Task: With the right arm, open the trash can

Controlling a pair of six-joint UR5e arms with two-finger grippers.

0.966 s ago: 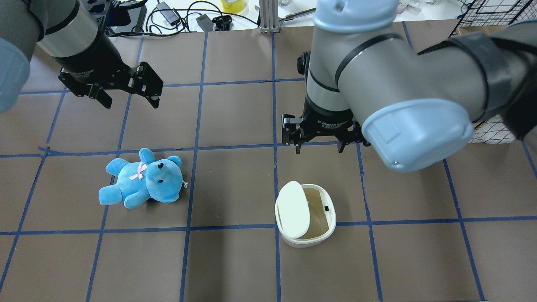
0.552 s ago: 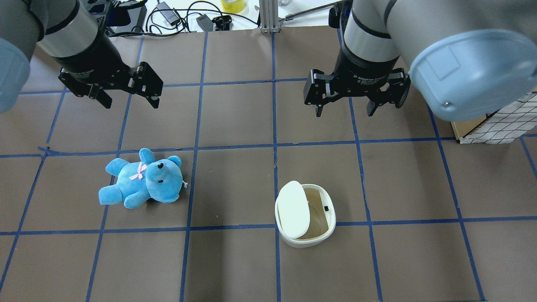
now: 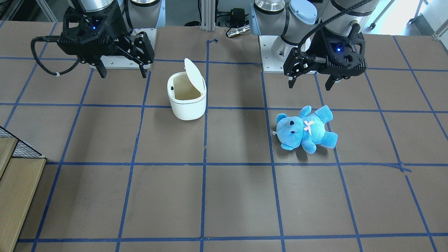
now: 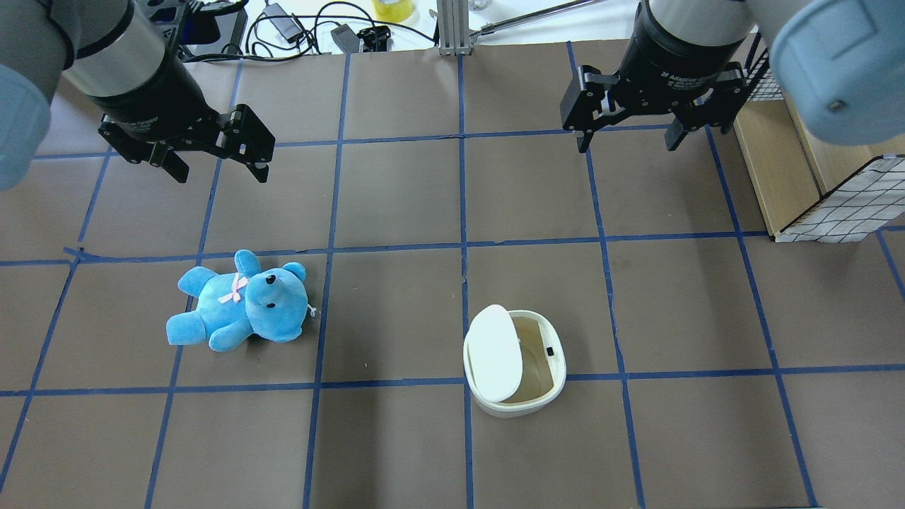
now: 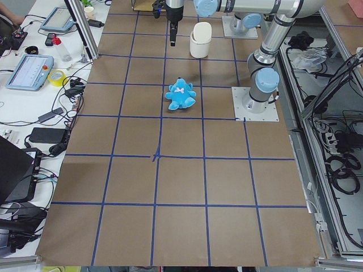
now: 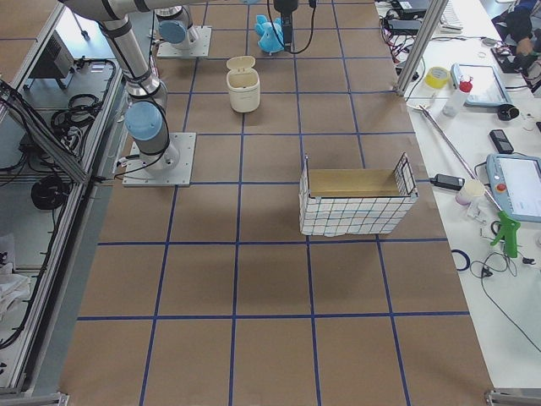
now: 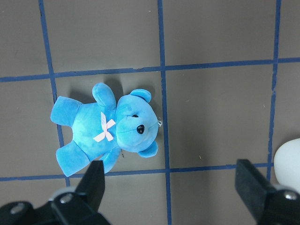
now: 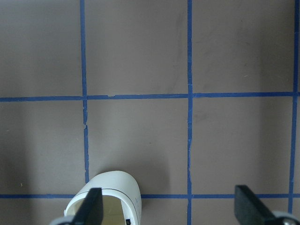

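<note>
The white trash can [image 4: 548, 385] stands on the table with its lid [image 4: 493, 351] flipped up and its cream inside showing. It also shows in the front view [image 3: 187, 105] and at the bottom of the right wrist view [image 8: 112, 187]. My right gripper [image 4: 626, 143] is open and empty. It hangs high and well beyond the can, towards the table's far right, as the front view [image 3: 123, 74] also shows. My left gripper [image 4: 220, 173] is open and empty above the blue teddy bear [image 4: 240, 304], which lies on its back.
A wire-mesh basket with a wooden box [image 4: 785, 170] stands at the right edge, close to my right gripper. Cables and small items [image 4: 297, 28] lie beyond the far table edge. Blue tape lines grid the brown table [image 4: 396, 198].
My right arm has swung away from the trash can, up and towards the far right of the table. The lid stays open. The left arm and the teddy have not moved.
</note>
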